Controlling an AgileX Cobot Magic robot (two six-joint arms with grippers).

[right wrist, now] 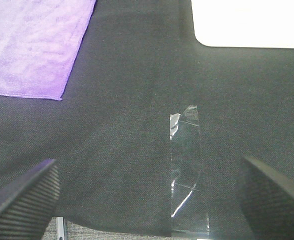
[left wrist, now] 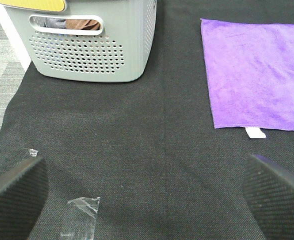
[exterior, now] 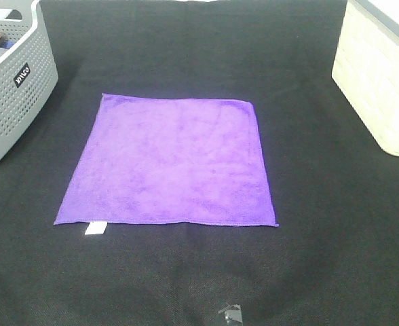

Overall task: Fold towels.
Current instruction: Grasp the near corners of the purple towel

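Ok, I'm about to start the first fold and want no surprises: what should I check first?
1. Purple towel flat, fully spread: ok.
2. Left end effector open, empty: ok.
3. Right end effector open, empty: ok.
4. Grey basket and white box apart from the towel: ok.
5. Mat free of litter: not ok, clear tape scrap lies on it, off the towel.
6. Nothing under the towel: cannot tell.

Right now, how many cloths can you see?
2. The purple towel lies flat in the middle of the black mat; a brown cloth sits inside the grey basket at the far left. The basket may hide more.
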